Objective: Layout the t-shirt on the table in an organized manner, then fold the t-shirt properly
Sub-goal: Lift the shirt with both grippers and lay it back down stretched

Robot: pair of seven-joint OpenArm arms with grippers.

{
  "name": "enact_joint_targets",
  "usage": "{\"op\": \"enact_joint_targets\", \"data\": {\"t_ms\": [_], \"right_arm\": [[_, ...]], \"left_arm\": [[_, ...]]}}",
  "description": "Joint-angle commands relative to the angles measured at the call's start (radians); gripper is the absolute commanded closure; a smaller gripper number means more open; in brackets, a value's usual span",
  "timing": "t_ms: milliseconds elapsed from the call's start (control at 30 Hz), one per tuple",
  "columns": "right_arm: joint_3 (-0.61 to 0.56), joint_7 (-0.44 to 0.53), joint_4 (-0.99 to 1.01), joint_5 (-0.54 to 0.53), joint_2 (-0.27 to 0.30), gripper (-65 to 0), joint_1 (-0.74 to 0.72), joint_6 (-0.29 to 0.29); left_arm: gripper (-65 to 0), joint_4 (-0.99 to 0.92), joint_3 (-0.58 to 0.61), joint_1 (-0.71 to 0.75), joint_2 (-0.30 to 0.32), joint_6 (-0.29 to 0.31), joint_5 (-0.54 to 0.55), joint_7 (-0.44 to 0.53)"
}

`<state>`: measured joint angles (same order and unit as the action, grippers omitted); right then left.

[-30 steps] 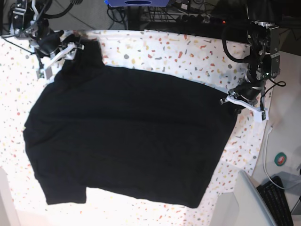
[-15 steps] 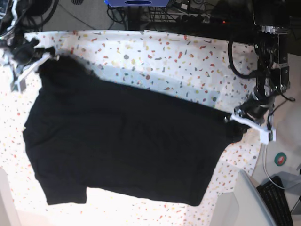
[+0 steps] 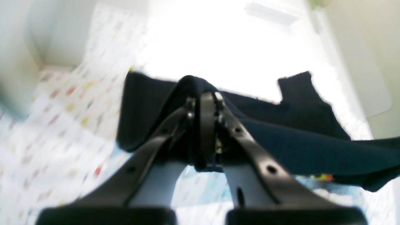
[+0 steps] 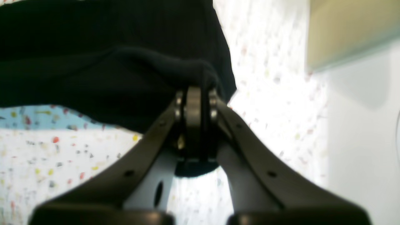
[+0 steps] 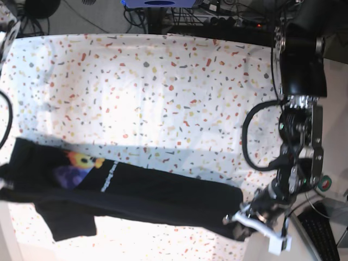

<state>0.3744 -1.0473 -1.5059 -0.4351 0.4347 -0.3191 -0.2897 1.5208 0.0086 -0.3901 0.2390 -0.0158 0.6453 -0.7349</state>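
Note:
The black t-shirt [image 5: 163, 190] lies as a long, narrow, doubled-over band across the near part of the speckled table [image 5: 163, 81]. An orange and purple print with white lettering [image 5: 87, 166] faces up at its left end. My left gripper [image 5: 239, 220] is shut on the shirt's right end. In the left wrist view the left gripper [image 3: 203, 97] pinches a fold of the t-shirt [image 3: 281, 137]. The right gripper [image 4: 194, 90] is shut on a bunched edge of the t-shirt [image 4: 93, 62] above the table [image 4: 62, 156]. In the base view that gripper is out of frame at the left.
A grey side surface runs along the right, with a green tape roll [image 5: 324, 184] and a keyboard [image 5: 322, 228] on it. Cables and dark equipment [image 5: 217, 19] line the far edge. The left arm's black links [image 5: 299, 65] reach over the table's right side.
Both arms have swept from the far side to the near side, carrying the shirt's far edge over itself. The shirt went from spread flat to a narrow band with the print showing.

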Motion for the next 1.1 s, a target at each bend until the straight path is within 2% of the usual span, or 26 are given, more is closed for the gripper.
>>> {"op": "enact_joint_targets", "data": {"t_ms": [0,167,300,400,467,533,667,767,833,933,1067], "right_arm": [[-0.002,0.025,-0.014,0.002,0.04,0.0,-0.058,0.001],[-0.013,0.034,-0.031,0.002,0.114,0.0,-0.232,0.001],[-0.007,0.023,-0.083,-0.001,0.178,0.0,-0.363,0.001],[0.001,0.006,-0.198,-0.001,0.218,0.0,-0.363,0.001],[0.058,0.0,-0.25,-0.005,0.226,0.0,-0.271,0.001],[0.104,0.005,-0.295,-0.006,0.207,0.0,-0.145,0.001],[0.127,0.014,-0.313,-0.003,0.105,0.0,0.093,0.001],[0.13,0.097,-0.235,0.0,0.019,0.0,0.24,0.001],[0.13,0.158,-0.143,0.0,-0.033,0.0,0.294,0.001],[0.13,0.21,0.005,0.002,-0.067,0.0,0.341,0.001],[0.13,0.252,0.146,0.002,-0.089,0.0,0.386,0.001]], "left_arm": [[0.0,0.007,-0.006,-0.054,-0.008,0.004,-0.011,0.028],[0.0,-0.018,-0.006,-0.231,-0.086,0.004,-0.092,0.031],[0.0,-0.036,-0.048,-0.369,-0.146,0.004,-0.091,0.031],[0.0,0.001,-0.132,-0.376,-0.181,0.004,-0.084,0.031],[0.0,0.037,-0.147,-0.326,-0.181,0.006,-0.043,0.031],[0.0,0.094,-0.146,-0.241,-0.171,0.006,0.003,0.031],[0.0,0.194,-0.146,-0.002,-0.128,0.007,0.014,0.031],[0.0,0.18,-0.146,0.142,-0.102,0.01,0.014,0.031],[0.0,0.123,-0.144,0.207,-0.085,0.01,0.012,0.031],[0.0,0.036,-0.146,0.285,-0.079,0.01,-0.003,0.034],[0.0,-0.022,-0.146,0.359,-0.083,0.012,-0.146,0.048]]}}
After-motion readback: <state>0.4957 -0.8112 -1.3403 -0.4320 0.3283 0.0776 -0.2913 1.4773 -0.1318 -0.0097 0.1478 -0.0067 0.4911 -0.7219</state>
